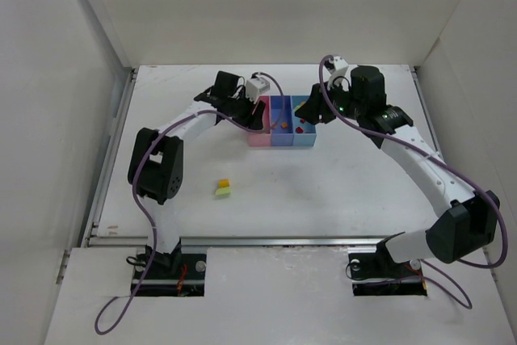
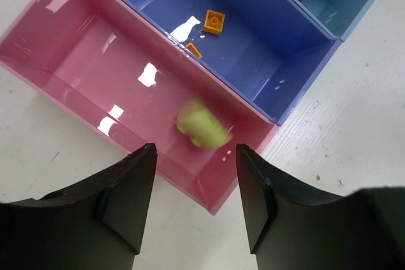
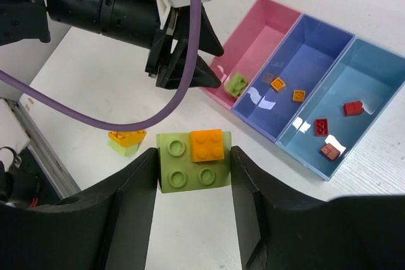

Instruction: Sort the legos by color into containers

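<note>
Over the pink bin (image 2: 82,61), the left gripper (image 2: 196,153) gapes empty, a blurred lime lego (image 2: 202,124) perhaps mid-fall inside; the right gripper (image 3: 193,156) pinches a green-orange stack (image 3: 183,170), its two colours likely needing separation first

A matte white table top (image 1: 339,191) lies under the left gripper (image 1: 258,112) and the right gripper (image 1: 312,111); a plain white back wall (image 1: 275,6) rises beyond both; a white left side wall (image 1: 48,103) stands well outward of the left gripper, and a white right side wall (image 1: 477,78) well outward of the right one. Nearer than the grippers a metal rail (image 1: 266,241) runs along the table's edge, with a white board (image 1: 275,296) nearer again; the light is even and soft, the shadows faint.
</note>
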